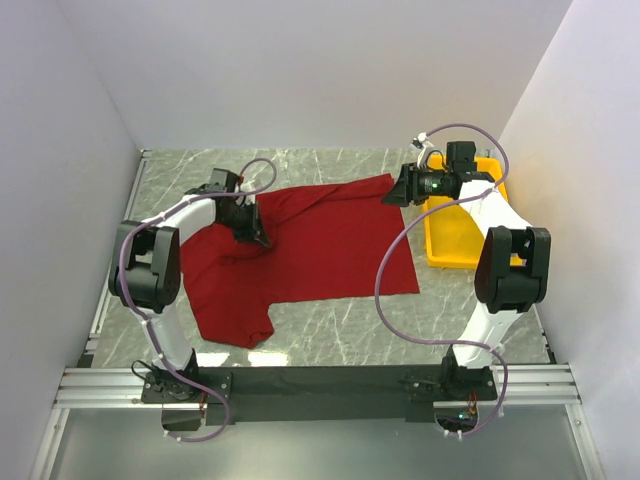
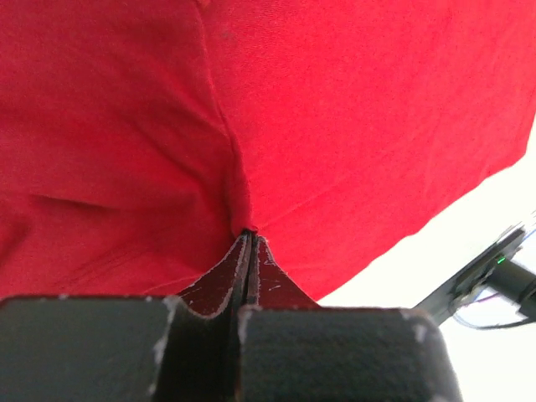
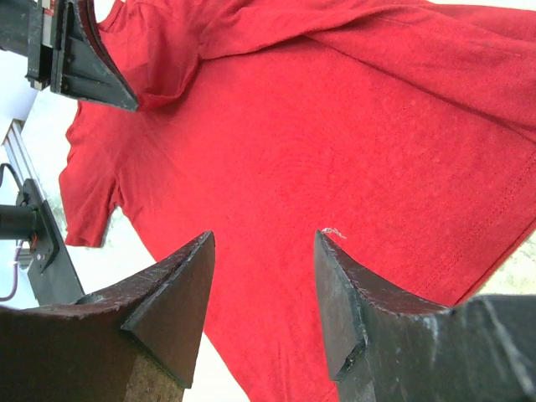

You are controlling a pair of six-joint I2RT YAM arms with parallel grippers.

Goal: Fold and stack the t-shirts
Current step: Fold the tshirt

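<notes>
Mid-fold, by the look of it. Hold firm with the left tool (image 1: 256, 232) (image 2: 249, 236), shut tight on a raised ridge of the plain dark red short-sleeved cloth t-shirt (image 1: 320, 245) (image 2: 352, 126) (image 3: 335, 151), spread loosely across the middle of the grey marbled surface (image 1: 350, 340) with one sleeve toward the near edge. Carry that pinch across low and slow, to lay a straight crease instead of dragging wrinkles. Bring down the right tool (image 1: 397, 190) (image 3: 264, 243), part open and holding nothing near the shirt's far right corner, and pin the hem there before any pull. Smooth the turned-over strip along the far edge first, or fold with it.

Mind the yellow plastic tray (image 1: 445, 255) just beside the shirt's right edge, under the right arm. All round, plain white walls (image 1: 300, 70); along the near edge, an aluminium rail (image 1: 100, 385).
</notes>
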